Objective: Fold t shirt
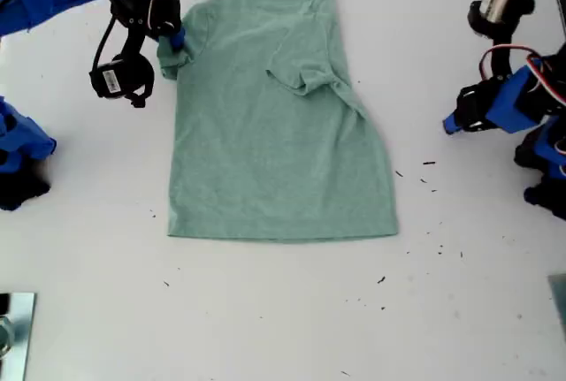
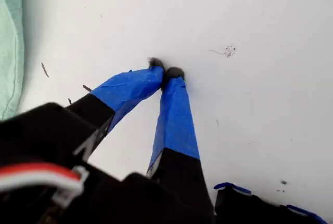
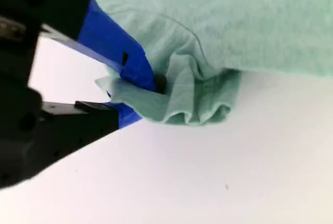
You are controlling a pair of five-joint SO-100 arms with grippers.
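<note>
Pale sea-green heathered cotton t shirt (image 1: 274, 125), short-sleeved w/ crew neck, is laid flat on the white tabletop (image 1: 283, 319), collar toward the far edge and hem toward the near edge in the exterior view. It is seen roughly centred, slightly toward the exterior view's left. The sleeve on the exterior view's right is folded inward over the chest, w/ a rumpled ridge at the fold. The sleeve on the exterior view's left is bunched into pleats.

That bunched sleeve is gripped by my second gripper (image 3: 136, 95) (blue-taped fingers, black body), its jaws clamped on the fabric; a wad of cloth is pinched between them in the second wrist view. In the exterior view this gripper (image 1: 174, 43) is seen at the shirt's upper left, its arm entering from that view's top-left corner.

My first gripper (image 2: 165, 71) is held w/ its blue-taped jaws together, tips touching, nothing between them, just above bare tabletop. An edge of the shirt (image 2: 10, 42) is caught in the first wrist view, apart from the tips. In the exterior view this gripper (image 1: 449, 125) is seen at the right, well apart from the shirt.

Small dark specks (image 1: 428, 163) are scattered on the table beyond the shirt's lower right corner (exterior view).
</note>
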